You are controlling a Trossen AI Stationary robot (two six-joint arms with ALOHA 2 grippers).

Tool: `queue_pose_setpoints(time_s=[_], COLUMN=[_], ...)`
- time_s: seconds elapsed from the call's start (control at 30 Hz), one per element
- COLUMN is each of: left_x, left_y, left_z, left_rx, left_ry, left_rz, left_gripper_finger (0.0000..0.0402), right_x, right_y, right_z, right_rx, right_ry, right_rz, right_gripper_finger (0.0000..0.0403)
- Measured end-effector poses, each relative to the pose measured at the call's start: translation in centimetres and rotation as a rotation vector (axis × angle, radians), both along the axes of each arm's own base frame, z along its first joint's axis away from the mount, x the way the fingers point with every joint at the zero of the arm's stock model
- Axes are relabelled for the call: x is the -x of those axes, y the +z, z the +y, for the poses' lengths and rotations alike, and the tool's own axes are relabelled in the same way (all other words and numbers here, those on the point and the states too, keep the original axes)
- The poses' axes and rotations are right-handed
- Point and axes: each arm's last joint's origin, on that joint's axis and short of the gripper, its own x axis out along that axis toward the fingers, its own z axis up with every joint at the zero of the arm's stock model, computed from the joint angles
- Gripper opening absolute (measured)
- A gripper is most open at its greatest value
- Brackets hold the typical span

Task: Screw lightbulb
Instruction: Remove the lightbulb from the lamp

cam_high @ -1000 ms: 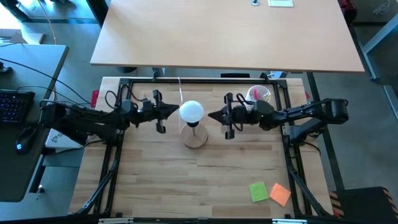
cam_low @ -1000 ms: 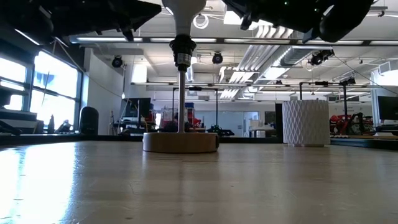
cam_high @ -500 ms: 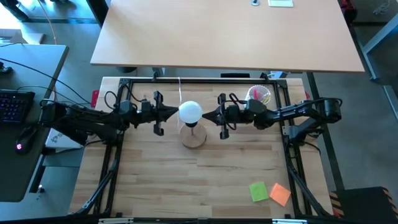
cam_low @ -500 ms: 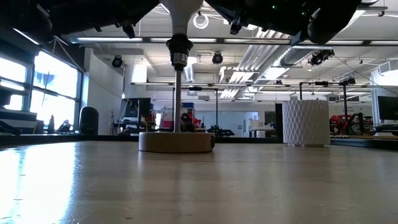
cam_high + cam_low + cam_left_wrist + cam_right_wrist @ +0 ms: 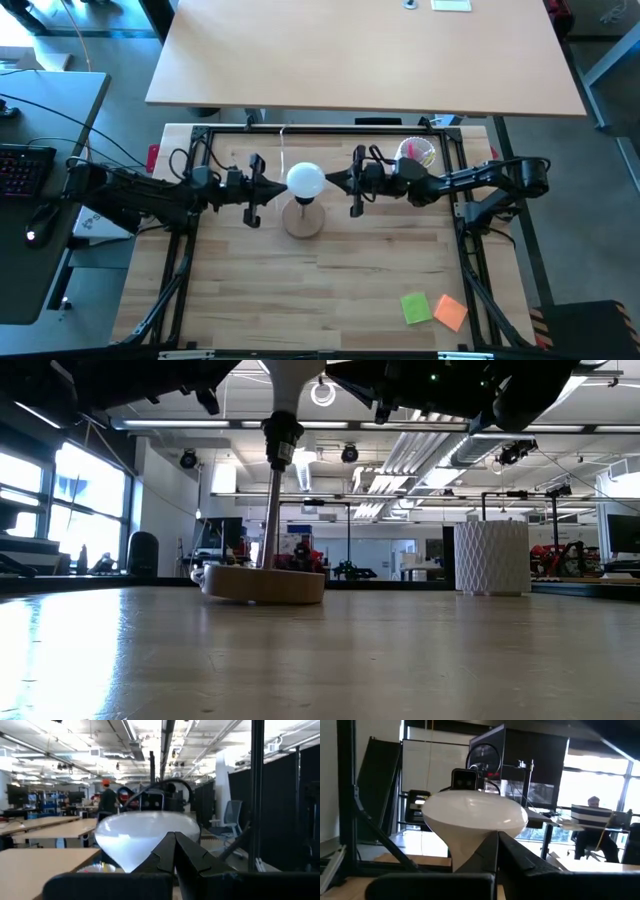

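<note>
Left gripper [image 5: 277,186]: fingers together, closed tips pointed at the lightbulb [image 5: 306,180] from its left side, right up against the globe; whether they actually touch cannot be told from above. In the left wrist view the closed tips [image 5: 174,851] sit directly in front of the white globe [image 5: 145,836].

Right gripper [image 5: 334,182]: fingers together as well, tips aimed at the bulb from the opposite side, just beside the globe. Right wrist view shows the joined tips [image 5: 497,851] at the cone below the globe [image 5: 474,821].

The two grippers face each other with the bulb between them, neither clamped around it.

Lightbulb: seated in the black socket [image 5: 281,436] atop the lamp's thin stem, screw end down, globe up. In the low view only the bulb's neck [image 5: 290,380] shows beneath the dark arms.

Lamp: stem leans, and the round wooden base [image 5: 263,583] is tilted, one edge lifted off the table [image 5: 350,280]. From above, the base [image 5: 303,220] sits below and slightly left of the globe.

Farther out: white ribbed cup [image 5: 491,557] with pink items [image 5: 417,152] near the right arm, back of table. Green sticky note [image 5: 417,308] and orange sticky note [image 5: 451,312] lie together at the front right corner, well apart from the lamp.
</note>
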Motion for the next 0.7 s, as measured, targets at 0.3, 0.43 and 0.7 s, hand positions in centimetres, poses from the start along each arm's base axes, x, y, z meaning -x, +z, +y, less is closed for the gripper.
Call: queue_pose_setpoints(time_s=[0.3, 0.43, 0.7], left_x=[-0.1, -0.1, -0.1], left_y=[-0.2, -0.2, -0.3], left_z=[0.0, 0.1, -0.6], left_rx=[0.020, 0.031, 0.034], left_ry=[0.005, 0.005, -0.018], left_rz=[0.017, 0.021, 0.026], left_gripper_finger=[0.0000, 0.0000, 0.0000], right_x=[0.0, 0.1, 0.1], right_y=[-0.1, -0.1, -0.3], right_z=[-0.6, -0.8, -1.1], right_rx=[-0.043, -0.060, -0.085], right_ry=[0.000, -0.036, -0.142], right_rz=[0.004, 0.002, 0.021], right_gripper_finger=[0.0000, 0.0000, 0.0000])
